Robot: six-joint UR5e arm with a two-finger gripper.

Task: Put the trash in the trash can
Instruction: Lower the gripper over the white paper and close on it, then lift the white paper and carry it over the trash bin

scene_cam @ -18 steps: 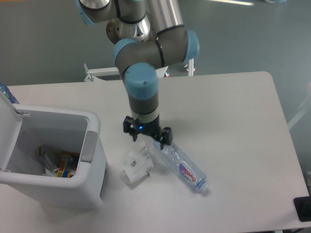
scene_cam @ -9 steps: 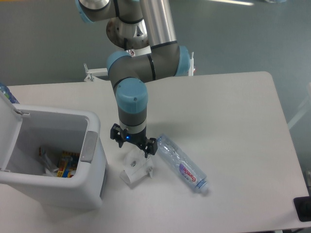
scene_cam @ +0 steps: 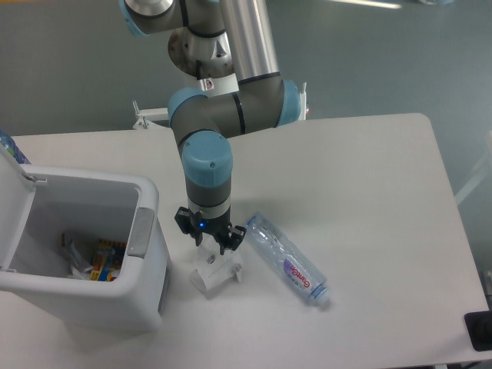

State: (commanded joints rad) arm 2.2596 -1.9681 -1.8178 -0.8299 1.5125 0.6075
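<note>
Arm swinging left and lowering onto the carton

The black two-finger gripper is shifting leftward, away from the clear plastic water bottle with the purple-pink label, and is now dropping over the small crumpled white paper carton, its fingers drawing closer together and covering the carton's upper part.

Left of our fingers: bin wall close, narrow gap.
Right: bottle lies near, diagonal.
Below: carton directly under.
Beyond bottle: bare table.
</note>
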